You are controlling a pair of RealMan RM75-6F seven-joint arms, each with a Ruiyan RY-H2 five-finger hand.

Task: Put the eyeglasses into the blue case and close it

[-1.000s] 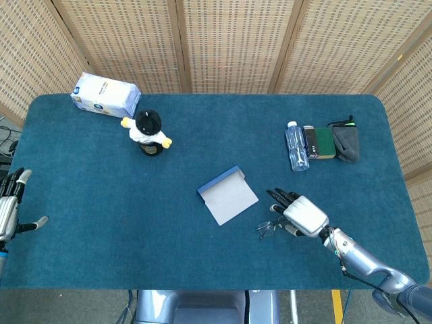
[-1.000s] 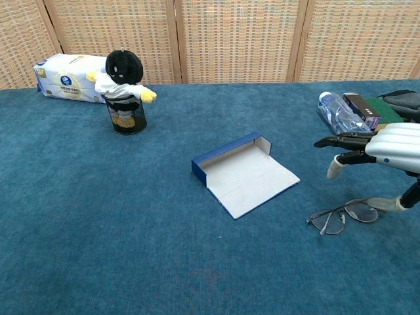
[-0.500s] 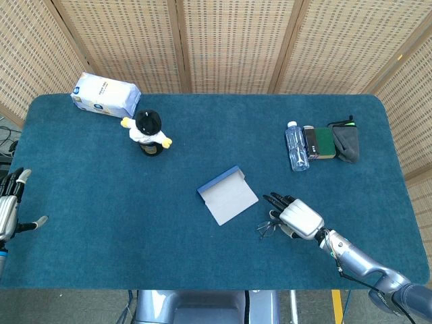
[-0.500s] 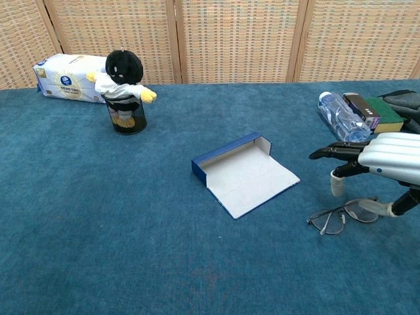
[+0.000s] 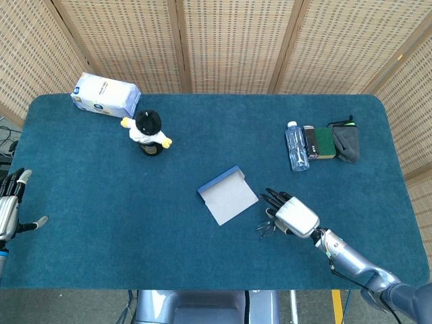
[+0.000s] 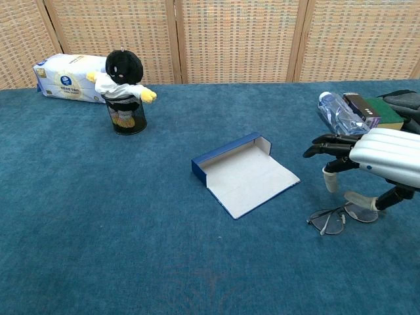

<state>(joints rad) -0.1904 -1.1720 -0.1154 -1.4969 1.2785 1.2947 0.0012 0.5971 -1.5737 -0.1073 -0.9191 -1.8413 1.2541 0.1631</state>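
Right hand (image 6: 377,157) spread over eyeglasses (image 6: 342,216), holding nothing; thin fragile frame, likely best pinched at bridge; blue case (image 6: 244,174) lies open.

The blue case (image 6: 244,173) lies open mid-table. Just right of it the eyeglasses (image 6: 341,216) rest on the table (image 6: 98,216), with the right hand (image 6: 367,164) directly above them. A water bottle (image 5: 295,146) lies behind, and a doll in a mesh cup (image 6: 125,92) stands far left.
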